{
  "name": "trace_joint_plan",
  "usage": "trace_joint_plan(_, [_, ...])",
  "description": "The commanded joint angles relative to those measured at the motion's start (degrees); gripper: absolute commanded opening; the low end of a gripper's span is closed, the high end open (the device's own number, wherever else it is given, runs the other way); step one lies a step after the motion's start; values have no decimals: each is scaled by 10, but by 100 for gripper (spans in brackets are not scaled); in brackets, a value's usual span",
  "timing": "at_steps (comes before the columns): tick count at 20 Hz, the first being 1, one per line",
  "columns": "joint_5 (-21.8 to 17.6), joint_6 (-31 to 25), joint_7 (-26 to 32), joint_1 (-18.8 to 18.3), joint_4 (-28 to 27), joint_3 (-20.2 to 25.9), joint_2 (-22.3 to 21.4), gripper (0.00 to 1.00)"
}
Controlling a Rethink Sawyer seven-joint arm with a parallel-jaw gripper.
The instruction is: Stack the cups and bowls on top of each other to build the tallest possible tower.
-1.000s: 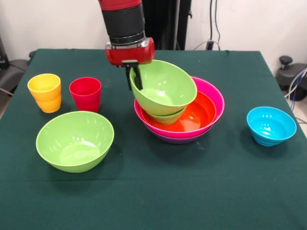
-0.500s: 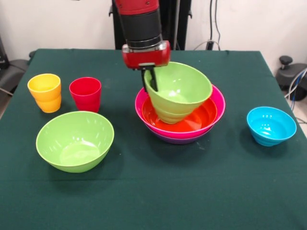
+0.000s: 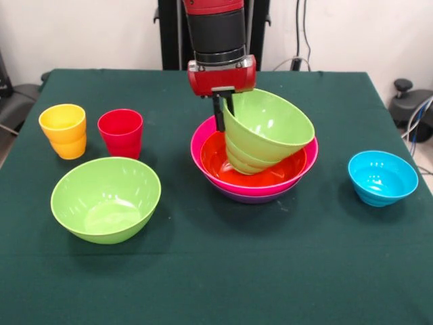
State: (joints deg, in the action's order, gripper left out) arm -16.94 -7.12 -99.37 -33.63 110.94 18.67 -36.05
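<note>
My gripper [image 3: 224, 114] is shut on the left rim of a large lime green bowl [image 3: 270, 128]. The bowl is tilted steeply, its opening facing up and to the right. Its underside rests in the tower: an orange bowl [image 3: 216, 159] inside a hot pink bowl [image 3: 203, 135], with a purple bowl [image 3: 254, 197] showing at the bottom. A second green rim [image 3: 237, 161] shows nested under the held bowl. Another large lime green bowl [image 3: 106, 198] stands upright at the front left. Behind it are a yellow cup [image 3: 63, 128] and a red cup [image 3: 120, 132].
A small sky blue bowl [image 3: 382, 177] stands alone at the right. The dark green tablecloth [image 3: 223, 271] covers the whole table. Cables and a black stand sit beyond the table's far right corner.
The gripper has carried the green bowl to the right over the tower. The bowl has tipped further, its opening turning toward the right.
</note>
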Motion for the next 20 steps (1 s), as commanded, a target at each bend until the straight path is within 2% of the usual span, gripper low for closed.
trace_joint_plan(1, [-32, -13, -31, -12, 30, 21, 17, 0])
trace_joint_plan(4, [-36, -20, -19, -28, 32, 28, 15, 0])
trace_joint_plan(7, [-40, -51, 12, -57, 21, 43, 13, 0])
trace_joint_plan(9, [-42, -54, 15, -61, 19, 43, 14, 0])
trace_joint_plan(15, [-41, -42, -7, -39, 22, 25, 14, 0])
trace_joint_plan(20, [-46, -30, -20, -2, 0, -16, 23, 0])
